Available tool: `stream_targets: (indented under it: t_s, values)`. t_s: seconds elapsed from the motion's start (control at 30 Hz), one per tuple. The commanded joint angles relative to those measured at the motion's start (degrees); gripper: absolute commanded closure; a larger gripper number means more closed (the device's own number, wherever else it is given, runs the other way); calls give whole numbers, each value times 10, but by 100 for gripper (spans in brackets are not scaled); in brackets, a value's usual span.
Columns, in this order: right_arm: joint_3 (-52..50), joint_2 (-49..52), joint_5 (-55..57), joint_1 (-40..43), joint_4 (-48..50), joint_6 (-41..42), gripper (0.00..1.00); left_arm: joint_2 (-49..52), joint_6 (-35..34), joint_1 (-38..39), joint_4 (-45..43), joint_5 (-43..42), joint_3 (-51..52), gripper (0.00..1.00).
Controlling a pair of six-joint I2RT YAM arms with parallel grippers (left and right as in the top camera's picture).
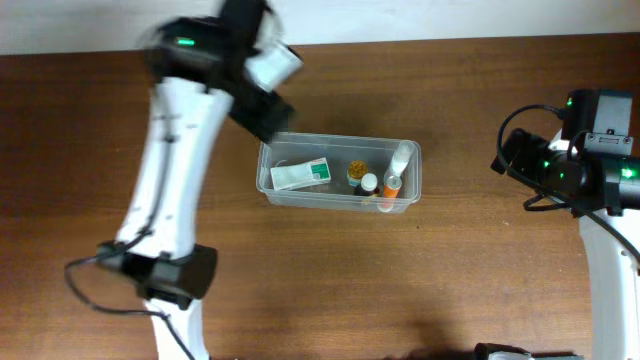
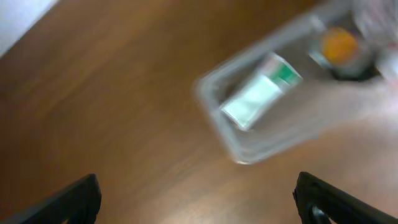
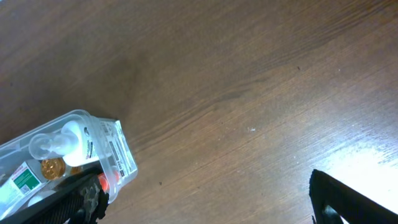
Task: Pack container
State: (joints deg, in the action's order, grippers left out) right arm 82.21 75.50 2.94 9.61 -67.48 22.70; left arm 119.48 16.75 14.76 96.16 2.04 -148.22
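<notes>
The clear plastic container (image 1: 268,180) stands mid-table. In it lie a white-and-green flat box (image 1: 302,174) and several small bottles (image 1: 391,185). My left gripper (image 1: 266,115) hovers over the container's back left corner. In the blurred left wrist view its fingers (image 2: 199,205) are wide apart and empty, with the container (image 2: 249,152) and box (image 2: 258,96) ahead. My right gripper (image 1: 512,158) is off to the right of the container, apart from it. In the right wrist view its fingers (image 3: 211,205) are open and empty, and the container's end (image 3: 118,155) with a white bottle (image 3: 59,142) shows at the lower left.
Brown wooden table (image 1: 450,280) all round. A pale wall strip runs along the far edge (image 1: 420,15). The left arm (image 1: 175,170) stretches over the table's left side; the right arm's wrist and forearm show at the right edge.
</notes>
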Motion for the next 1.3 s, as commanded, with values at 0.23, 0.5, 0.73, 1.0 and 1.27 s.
stream_targets:
  t_s: [0.23,0.5,0.73,1.0,1.27]
  values:
    - [4,0,1,2,0,3,2,-205,-130,-162,5,24,-16,0]
    - [4,0,1,2,0,3,2,-325,-131,-213,5,23,-16,0]
    - [4,0,1,2,0,3,2,-370,-131,-213,2,20,-16,0]
    - [4,-7,1,2,1,3,2,-374,-130,-213,5,19,-16,0]
    - [-9,-115,1,-30,2,3,2,-374,-131,-213,5,19,-16,0]
